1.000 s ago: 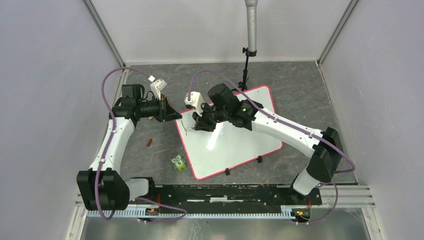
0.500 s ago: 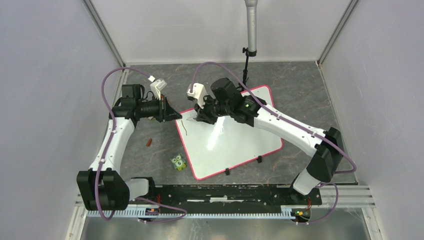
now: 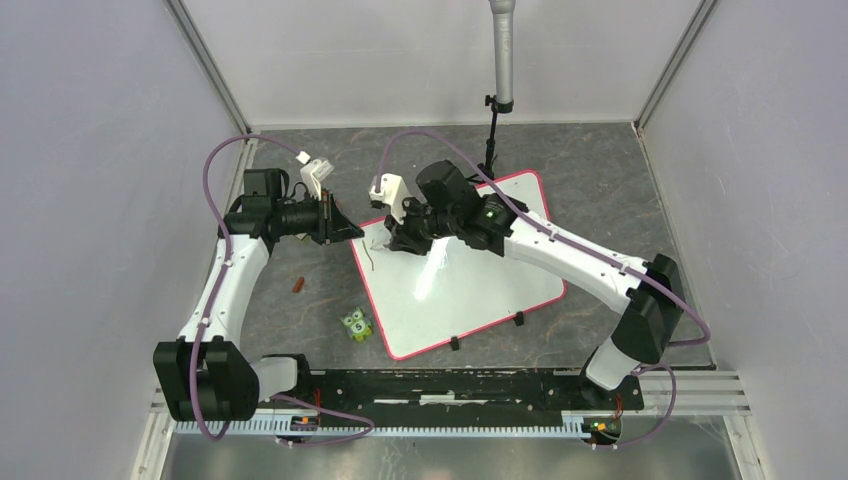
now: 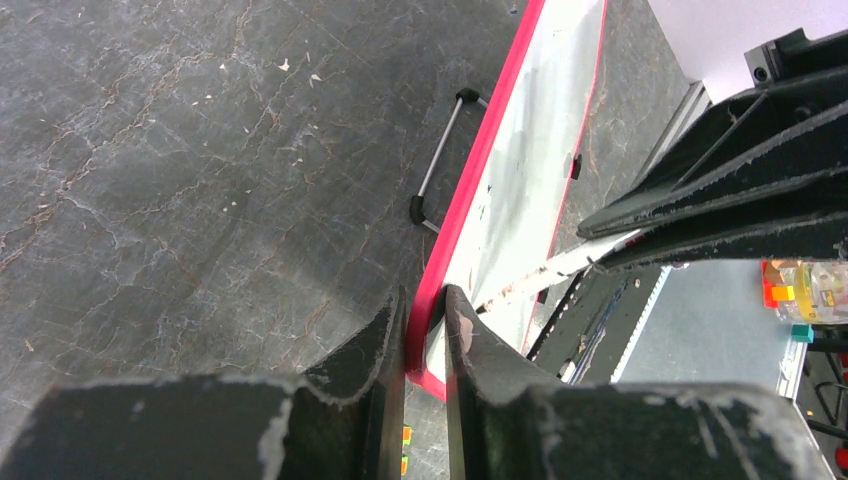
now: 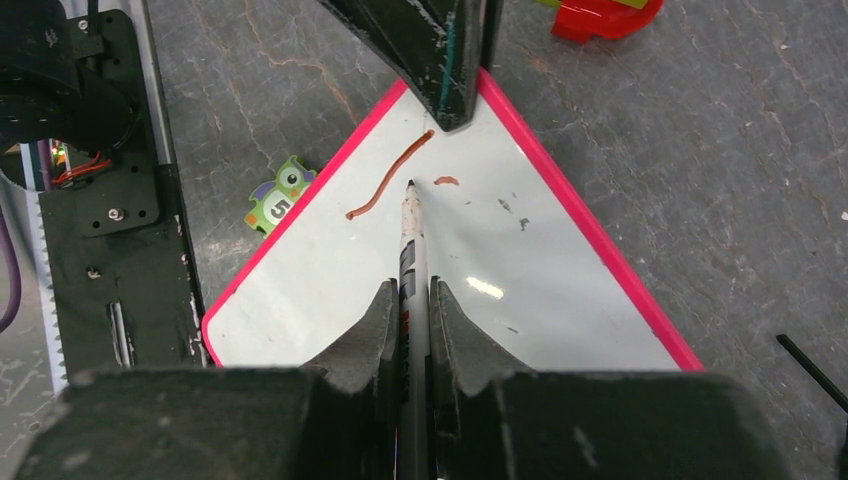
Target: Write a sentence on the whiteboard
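The whiteboard, white with a red-pink frame, lies at an angle on the dark table. My left gripper is shut on its far left corner, and the left wrist view shows the frame pinched between the fingers of the gripper. My right gripper is shut on a marker over that same corner. Of the sentence, only a curved brownish-red stroke and a short dash show. The marker tip points between them; whether it touches the board I cannot tell.
A green owl toy marked 5 sits by the board's left edge. A small red-brown piece lies on the table to the left. A black stand with a grey pole rises behind the board. A black rail runs along the near edge.
My right gripper lifted the marker from the stroke's lower end toward the far corner, then came back slightly left. The left gripper has held still on the board.
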`<action>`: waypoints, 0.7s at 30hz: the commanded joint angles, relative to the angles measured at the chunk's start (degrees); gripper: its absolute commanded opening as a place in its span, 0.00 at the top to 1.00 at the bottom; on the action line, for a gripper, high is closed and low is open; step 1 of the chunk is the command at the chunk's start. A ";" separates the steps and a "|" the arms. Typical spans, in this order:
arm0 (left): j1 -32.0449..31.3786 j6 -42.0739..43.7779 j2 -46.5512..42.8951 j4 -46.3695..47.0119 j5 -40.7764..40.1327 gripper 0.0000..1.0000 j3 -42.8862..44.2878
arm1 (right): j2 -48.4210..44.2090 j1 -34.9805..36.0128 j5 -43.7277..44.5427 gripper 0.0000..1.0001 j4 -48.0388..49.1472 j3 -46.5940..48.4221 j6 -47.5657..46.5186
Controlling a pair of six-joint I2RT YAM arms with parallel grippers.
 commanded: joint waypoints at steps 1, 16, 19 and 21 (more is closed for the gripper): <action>-0.17 -1.91 -1.44 1.51 -2.10 0.98 -0.40 | 0.66 1.21 -0.96 1.00 0.28 -0.09 0.16; -0.12 -1.83 -1.55 1.49 -2.23 0.98 -0.49 | -0.73 1.50 0.24 1.00 1.27 -0.19 -0.10; -0.16 -1.85 -1.60 1.49 -2.15 0.98 -0.49 | -1.13 1.28 1.31 1.00 1.61 0.00 -0.61; -0.16 -1.82 -1.48 1.52 -2.19 0.98 -0.40 | -0.83 1.26 1.27 1.00 1.19 0.55 -0.81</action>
